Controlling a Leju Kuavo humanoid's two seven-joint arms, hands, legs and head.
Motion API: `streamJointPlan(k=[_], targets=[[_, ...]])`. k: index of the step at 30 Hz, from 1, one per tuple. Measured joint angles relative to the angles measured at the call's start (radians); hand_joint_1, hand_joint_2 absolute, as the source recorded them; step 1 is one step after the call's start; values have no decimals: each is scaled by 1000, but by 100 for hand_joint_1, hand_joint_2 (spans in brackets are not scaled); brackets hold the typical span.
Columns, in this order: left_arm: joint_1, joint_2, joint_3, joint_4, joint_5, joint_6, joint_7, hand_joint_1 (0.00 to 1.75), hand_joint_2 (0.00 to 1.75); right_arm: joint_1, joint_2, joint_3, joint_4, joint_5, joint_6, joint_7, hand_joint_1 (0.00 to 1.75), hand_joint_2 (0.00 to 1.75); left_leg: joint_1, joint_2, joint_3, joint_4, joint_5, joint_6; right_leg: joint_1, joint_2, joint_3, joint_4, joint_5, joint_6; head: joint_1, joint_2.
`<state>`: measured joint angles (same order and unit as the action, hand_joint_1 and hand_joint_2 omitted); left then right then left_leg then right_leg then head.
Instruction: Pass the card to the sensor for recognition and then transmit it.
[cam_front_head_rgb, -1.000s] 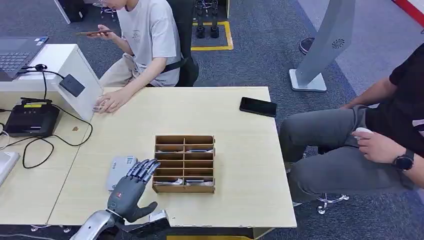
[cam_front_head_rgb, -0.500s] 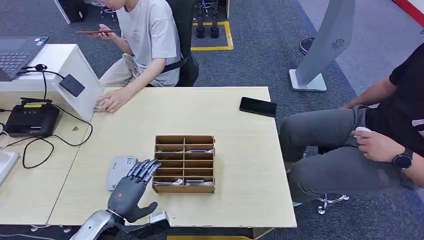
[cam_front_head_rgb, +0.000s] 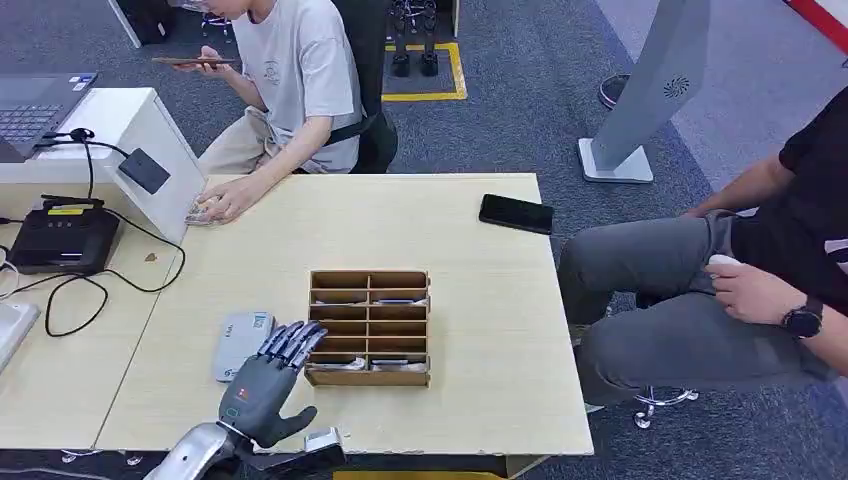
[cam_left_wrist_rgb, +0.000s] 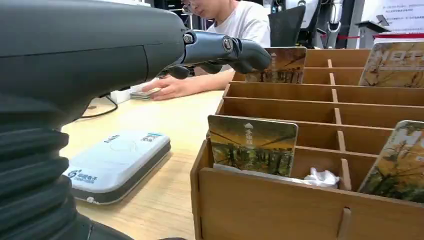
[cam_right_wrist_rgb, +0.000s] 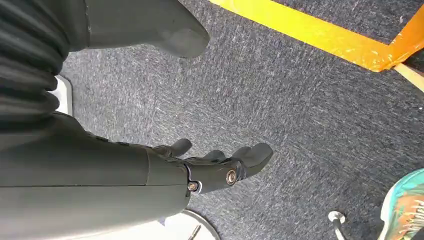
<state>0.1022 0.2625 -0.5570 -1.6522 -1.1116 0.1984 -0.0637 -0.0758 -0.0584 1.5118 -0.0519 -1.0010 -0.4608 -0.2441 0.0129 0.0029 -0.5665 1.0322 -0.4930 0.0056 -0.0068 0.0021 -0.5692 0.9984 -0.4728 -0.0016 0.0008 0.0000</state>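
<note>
The left robot hand (cam_front_head_rgb: 268, 380) has crept a little nearer the wooden rack (cam_front_head_rgb: 369, 328) on the bench (cam_front_head_rgb: 470, 300), fingers spread and holding nothing; the card (cam_left_wrist_rgb: 252, 145) stands in the near-left slot, untouched; the grasp seems about to begin; the right robot hand (cam_right_wrist_rgb: 200, 170) hangs over the floor, loosely open, empty.

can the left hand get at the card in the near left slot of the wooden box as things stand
Probably yes: the left hand hovers open beside the wooden box, and the card stands up above its slot with nothing covering it.
</note>
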Motion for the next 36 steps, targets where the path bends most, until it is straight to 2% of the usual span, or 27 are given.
streamJointPlan(k=[7, 8, 9, 36], targets=[[-1, -5, -5, 7, -7, 0, 3, 0, 175, 0, 2, 0, 0, -1, 0, 0, 0, 175, 0, 0, 0, 0, 0, 0, 0, 0, 0, 0, 0, 0, 0, 0], [-1, -5, -5, 7, -7, 0, 3, 17, 175, 0, 2, 0, 0, -1, 0, 1, 0, 175, 0, 0, 0, 0, 0, 0, 0, 0, 0, 0, 0, 0, 0, 0], [-2, -6, -5, 7, -8, 0, 3, 42, 175, 0, 2, 0, 0, -1, 0, 2, 0, 175, 0, 0, 0, 0, 0, 0, 0, 0, 0, 0, 0, 0, 0, 0], [-5, -10, -13, 18, -8, 0, 10, 42, 175, 0, 2, 16, 0, -1, 0, 2, 0, 175, 0, 0, 0, 0, 0, 0, 0, 0, 0, 0, 0, 0, 0, 0]])
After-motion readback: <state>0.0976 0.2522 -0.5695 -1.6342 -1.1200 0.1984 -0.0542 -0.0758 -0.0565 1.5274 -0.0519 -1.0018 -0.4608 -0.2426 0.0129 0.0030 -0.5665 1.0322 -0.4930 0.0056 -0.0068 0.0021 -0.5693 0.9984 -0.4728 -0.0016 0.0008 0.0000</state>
